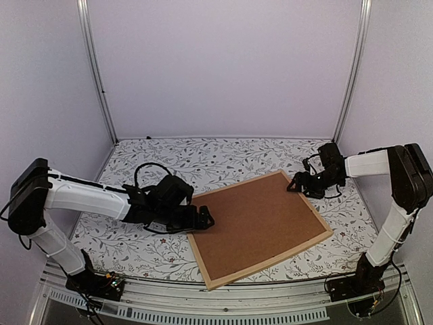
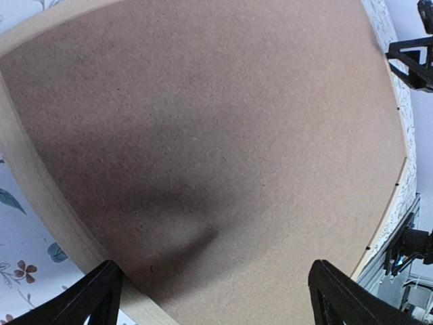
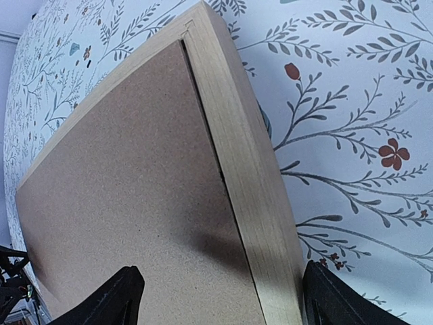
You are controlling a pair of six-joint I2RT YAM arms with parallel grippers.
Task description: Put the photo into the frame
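Frame [image 1: 271,260] lay flat and face down on the worktop [image 1: 223,159], turned at an angle, with a brown backing board [image 1: 260,227] seated inside its wooden strips. The photo showed in no view; whether it lay under the board could not be told.

The step looked like work on the back of the frame, either pressing the board home or lifting it out so the print could go in. To do it well, each arm would need to work at the board's edge and not on the wooden strip. A narrow seam showed between the two near the far corner, the likeliest place to get a fingertip in. One arm should steady the frame while the other worked, since a light frame could slide on the patterned worktop.

The left gripper [image 1: 206,218] stood wide open at the frame's left corner, one finger over the board and the other at the wooden strip, holding nothing. The right gripper [image 1: 295,183] was also well open at the far right corner, straddling the strip and the board's edge. It gripped nothing, and contact could not be judged.
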